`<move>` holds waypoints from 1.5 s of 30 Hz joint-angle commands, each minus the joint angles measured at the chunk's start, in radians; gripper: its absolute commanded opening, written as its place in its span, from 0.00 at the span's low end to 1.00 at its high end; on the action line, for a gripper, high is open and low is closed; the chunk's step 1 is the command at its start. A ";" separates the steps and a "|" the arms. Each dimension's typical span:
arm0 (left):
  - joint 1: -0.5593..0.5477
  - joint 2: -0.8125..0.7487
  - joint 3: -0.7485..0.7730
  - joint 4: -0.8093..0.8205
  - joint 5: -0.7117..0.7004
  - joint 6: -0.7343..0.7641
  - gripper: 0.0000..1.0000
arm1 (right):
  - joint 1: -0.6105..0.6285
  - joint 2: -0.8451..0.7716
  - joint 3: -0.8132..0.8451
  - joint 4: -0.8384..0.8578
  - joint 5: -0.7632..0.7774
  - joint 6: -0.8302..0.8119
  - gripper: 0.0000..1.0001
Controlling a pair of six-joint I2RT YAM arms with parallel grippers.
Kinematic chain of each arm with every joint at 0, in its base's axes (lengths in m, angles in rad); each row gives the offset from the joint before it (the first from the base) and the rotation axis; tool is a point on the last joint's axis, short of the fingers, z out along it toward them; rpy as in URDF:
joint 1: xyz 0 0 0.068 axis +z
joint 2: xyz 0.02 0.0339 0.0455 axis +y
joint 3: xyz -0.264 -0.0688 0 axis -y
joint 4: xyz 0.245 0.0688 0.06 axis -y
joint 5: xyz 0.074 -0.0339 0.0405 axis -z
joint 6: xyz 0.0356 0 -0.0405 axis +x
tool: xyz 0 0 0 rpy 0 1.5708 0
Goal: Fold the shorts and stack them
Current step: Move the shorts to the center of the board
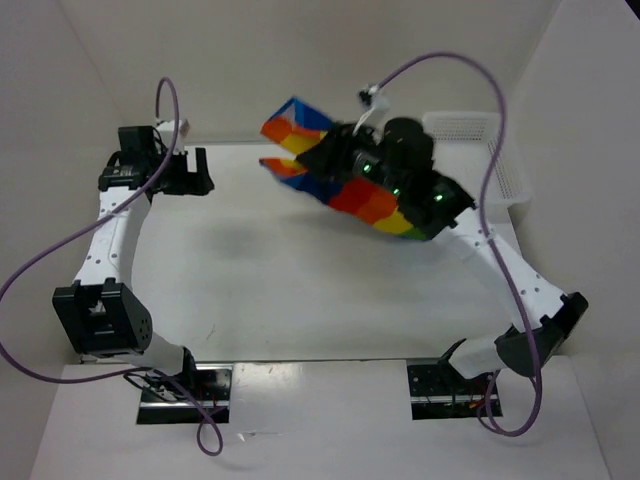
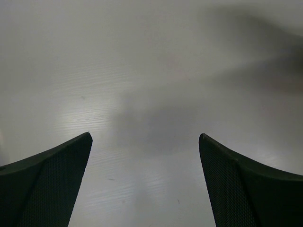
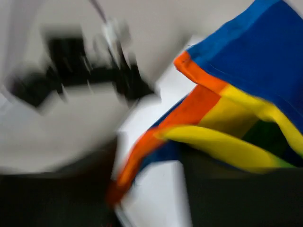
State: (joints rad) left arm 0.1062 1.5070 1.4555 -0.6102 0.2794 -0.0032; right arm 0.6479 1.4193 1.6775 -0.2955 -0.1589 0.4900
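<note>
Where the arm bases sit at the bottom edge of the top view, the white table (image 1: 300, 300) stretches away from them. Further up on the left side of the frame, the left gripper (image 1: 190, 172) hovers over the tabletop with its jaws spread wide and nothing between them. Its wrist view shows only the two dark fingers (image 2: 52, 179) and the surface below.

Toward the upper middle, the shorts (image 1: 378, 205) hang clear of the table, bunched around the right gripper (image 1: 340, 150), with one striped leg sticking out to the upper left. The fingers cover part of the fabric and the right wrist view is smeared with blur, so I cannot tell whether those jaws are pinching the cloth. Beyond, in the upper right corner, stands a white mesh basket (image 1: 470, 130).

The shorts look light and limp, likely to sag or slide. I judge the best hold for spreading them flat to be the waistband or a leg hem, pinched at the corners by both grippers.
</note>
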 commanded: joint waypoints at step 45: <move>-0.218 0.191 -0.167 0.124 0.142 0.003 0.99 | -0.468 0.086 -0.596 -0.156 0.274 0.183 0.89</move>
State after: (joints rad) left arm -0.1162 1.7016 1.2587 -0.5137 0.4156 -0.0044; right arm 0.1902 1.5227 1.0725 -0.4969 0.1268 0.6987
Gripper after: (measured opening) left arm 0.993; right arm 0.853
